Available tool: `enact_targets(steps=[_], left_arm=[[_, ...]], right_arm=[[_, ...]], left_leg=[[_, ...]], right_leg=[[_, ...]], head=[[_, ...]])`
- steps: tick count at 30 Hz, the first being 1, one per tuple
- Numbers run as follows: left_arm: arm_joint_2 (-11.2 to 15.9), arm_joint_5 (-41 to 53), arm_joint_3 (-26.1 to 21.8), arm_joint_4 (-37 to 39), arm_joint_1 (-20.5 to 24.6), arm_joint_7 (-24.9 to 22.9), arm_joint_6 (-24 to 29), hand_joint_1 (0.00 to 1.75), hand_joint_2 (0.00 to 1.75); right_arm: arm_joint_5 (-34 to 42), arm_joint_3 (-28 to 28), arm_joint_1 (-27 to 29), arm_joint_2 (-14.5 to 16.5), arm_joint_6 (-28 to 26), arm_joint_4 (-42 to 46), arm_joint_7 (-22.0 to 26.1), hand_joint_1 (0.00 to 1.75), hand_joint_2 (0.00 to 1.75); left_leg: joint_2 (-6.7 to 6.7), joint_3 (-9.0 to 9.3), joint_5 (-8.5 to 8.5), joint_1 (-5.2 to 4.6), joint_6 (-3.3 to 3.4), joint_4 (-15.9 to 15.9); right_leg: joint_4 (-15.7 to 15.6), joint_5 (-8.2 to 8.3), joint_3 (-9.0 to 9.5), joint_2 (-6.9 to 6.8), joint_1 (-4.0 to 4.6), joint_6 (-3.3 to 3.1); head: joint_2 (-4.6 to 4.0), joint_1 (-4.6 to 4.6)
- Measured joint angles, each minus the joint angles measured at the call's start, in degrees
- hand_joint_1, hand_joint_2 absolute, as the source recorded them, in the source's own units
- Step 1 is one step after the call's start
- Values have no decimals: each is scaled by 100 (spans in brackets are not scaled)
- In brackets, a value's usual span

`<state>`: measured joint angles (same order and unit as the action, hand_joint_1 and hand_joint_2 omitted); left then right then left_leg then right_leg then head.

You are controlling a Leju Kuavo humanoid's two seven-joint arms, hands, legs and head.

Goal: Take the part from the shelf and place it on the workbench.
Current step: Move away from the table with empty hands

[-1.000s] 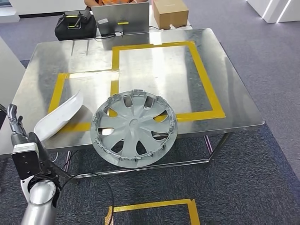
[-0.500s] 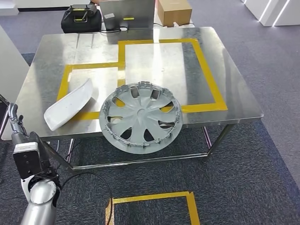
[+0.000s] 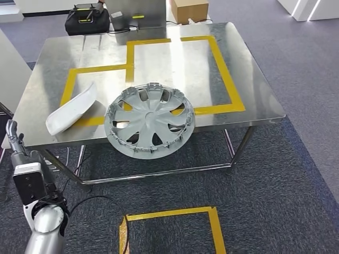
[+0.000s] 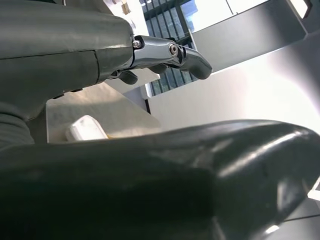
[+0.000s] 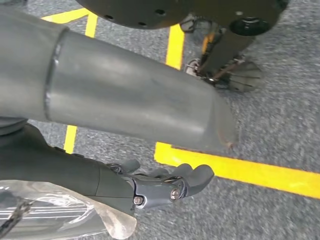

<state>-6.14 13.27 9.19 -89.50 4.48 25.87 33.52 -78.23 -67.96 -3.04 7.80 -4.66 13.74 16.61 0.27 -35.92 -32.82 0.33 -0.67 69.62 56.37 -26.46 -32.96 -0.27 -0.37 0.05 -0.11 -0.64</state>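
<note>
Your left hand (image 4: 162,52) hangs low beside the tabletop (image 3: 47,79), fingers apart and holding nothing. On the steel surface, a white curved part (image 3: 71,109) lies at the left, across the yellow tape outline (image 3: 224,69). Just beside it, the grey wheel cover (image 3: 149,120) rests at the near edge, its rim overhanging. A black case (image 3: 87,20), a laptop (image 3: 135,10) and a cardboard box (image 3: 189,9) sit along the far side. Your right hand (image 5: 166,186) hangs over grey carpet (image 5: 271,130), empty, fingers loosely extended.
</note>
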Motion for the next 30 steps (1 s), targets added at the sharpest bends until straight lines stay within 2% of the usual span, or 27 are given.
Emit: enact_targets(steps=[2, 3, 4, 6, 7, 8, 9, 11, 12, 13, 14, 15, 16, 17, 18, 19, 20, 21, 23, 24, 25, 27, 28, 29, 30], left_arm=[[3, 37, -7, 0, 4, 13, 48, 0, 0], [4, 73, -12, -1, 0, 28, 83, 0, 0], [4, 113, -21, -1, -6, 45, 120, 0, 0], [8, 171, -53, -2, -30, 69, 183, 0, 0], [10, 186, -72, -2, -38, 74, 203, 0, 0], [13, 198, -87, -3, -43, 76, 219, 0, 0], [13, 205, -98, -3, -51, 79, 231, 0, 0], [13, 211, -111, -3, -79, 84, 242, 0, 0], [14, 212, -119, -2, -98, 85, 250, 0, 0], [15, 213, -130, -2, -118, 86, 264, 0, 0], [16, 214, -146, -3, -136, 87, 286, 0, 0], [17, 211, -170, -4, -156, 90, 314, 0, 0], [19, 198, -203, -11, -179, 97, 343, 0, 0], [20, 176, -245, -29, -203, 108, 371, 0, 0], [22, 150, -288, -51, -228, 122, 394, 0, 0], [24, 126, -328, -74, -250, 136, 411, 0, 0], [26, 111, -362, -94, -270, 149, 422, 0, 0], [29, 105, -389, -105, -289, 159, 427, 0, 0], [45, 102, -439, -122, -324, 172, 431, 0, 0], [55, 102, -461, -129, -335, 174, 431, 0, 0], [63, 101, -479, -134, -344, 175, 432, 0, 0], [70, 98, -512, -140, -372, 176, 440, 0, 0], [73, 92, -535, -143, -397, 178, 447, 0, 0], [76, 82, -563, -149, -425, 182, 457, 0, 0], [80, 68, -595, -161, -455, 190, 468, 0, 0]], right_arm=[[0, -3, 1, 8, 1, -2, 0, 0, 0], [0, -5, 0, 13, 1, -3, 0, 0, 0], [1, -7, -1, 18, 1, -3, 0, 0, 0], [2, -9, -2, 20, 1, -3, -1, 0, 0], [2, -10, 2, 20, 2, -3, -2, 0, 0], [2, -11, 6, 20, 2, -3, -3, 0, 0], [2, -12, 9, 20, 2, -3, -5, 0, 0], [2, -12, 10, 20, 2, -4, -7, 0, 0], [2, -12, 10, 21, 3, -5, -9, 0, 0], [2, -12, 10, 21, 4, -6, -13, 0, 0], [3, -12, 10, 22, 3, -7, -17, 0, 0], [5, -13, 10, 22, 2, -7, -21, 0, 0], [6, -13, 9, 22, 0, -6, -22, 0, 0], [7, -13, 4, 22, -2, -5, -22, 0, 0], [8, -13, 0, 22, -4, -6, -23, 0, 0], [8, -13, 0, 23, -5, -7, -25, 0, 0], [8, -13, 2, 23, -6, -7, -28, 0, 0], [9, -13, 9, 23, -7, -8, -33, 0, 0], [9, -14, 13, 25, -8, -8, -43, 0, 0], [9, -15, 10, 27, -9, -8, -45, 0, 0], [10, -15, 6, 28, -10, -8, -46, 0, 0], [14, -15, 5, 28, -11, -8, -47, 0, 0], [17, -16, 7, 28, -11, -8, -48, 0, 0], [21, -16, 8, 28, -11, -8, -48, 0, 0], [23, -17, 10, 28, -11, -8, -48, 0, 0]], left_leg=[[-5, 533, 219, -17, 73, -848], [-8, 699, 268, -33, 105, -1136], [-10, 774, 274, -51, 130, -1289], [-9, 755, 333, -70, 176, -1330], [-1, 734, 377, -62, 210, -1353], [7, 703, 430, -50, 250, -1375], [15, 656, 489, -34, 285, -1398], [22, 522, 588, -27, 317, -1399], [24, 449, 637, -27, 318, -1393], [25, 381, 684, -27, 312, -1385], [26, 322, 723, -24, 302, -1373], [25, 268, 757, -19, 287, -1358], [25, 222, 783, -13, 267, -1334], [25, 178, 801, -16, 241, -1302], [26, 142, 825, -20, 210, -1273], [26, 113, 851, -27, 178, -1247], [26, 92, 883, -32, 144, -1234], [25, 85, 917, -30, 112, -1229], [12, 30, 816, -17, 51, -1144], [5, -38, 630, -10, 21, -967], [1, -136, 361, -2, -8, -669], [0, -320, -134, 8, -47, 93], [0, -342, -232, 10, -54, 355], [0, -283, -209, 9, -50, 435], [0, -122, -87, 8, -36, 288]], right_leg=[[47, 43, -86, 4, 10, 25], [58, 72, -111, 4, 11, 51], [62, 103, -129, 3, 8, 85], [46, 174, -148, 2, -2, 170], [57, 155, -172, 6, -8, 205], [132, 62, -227, 10, -11, 235], [336, -122, -325, 14, -13, 261], [1090, -637, -612, 19, -27, 305], [1478, -822, -722, 19, -33, 328], [1701, -886, -745, 19, -38, 347], [1690, -829, -651, 18, -42, 359], [1457, -693, -440, 17, -48, 366], [1035, -537, -133, 17, -57, 368], [574, -451, 193, 19, -57, 366], [214, -409, 430, 26, -53, 350], [-9, -413, 568, 33, -46, 332], [-77, -433, 601, 40, -34, 306], [-74, -413, 552, 43, -30, 267], [-83, -344, 487, 24, -41, 153], [-92, -296, 442, 14, -50, 90], [-96, -245, 398, 4, -54, 41], [-89, -149, 273, -2, -43, 6], [-81, -103, 207, -3, -36, 4], [-68, -62, 143, -3, -31, 4], [-50, -25, 80, 0, -25, 8]], head=[[0, -1], [1, -3], [1, -2], [1, -4], [0, -5], [0, -11], [1, -17], [1, -26], [1, -28], [0, -27], [0, -28], [0, -29], [0, -30], [0, -32], [0, -27], [0, -26], [0, -23], [0, -19], [0, -15], [0, -8], [1, -1], [1, 9], [1, 9], [0, 10], [1, 10]])
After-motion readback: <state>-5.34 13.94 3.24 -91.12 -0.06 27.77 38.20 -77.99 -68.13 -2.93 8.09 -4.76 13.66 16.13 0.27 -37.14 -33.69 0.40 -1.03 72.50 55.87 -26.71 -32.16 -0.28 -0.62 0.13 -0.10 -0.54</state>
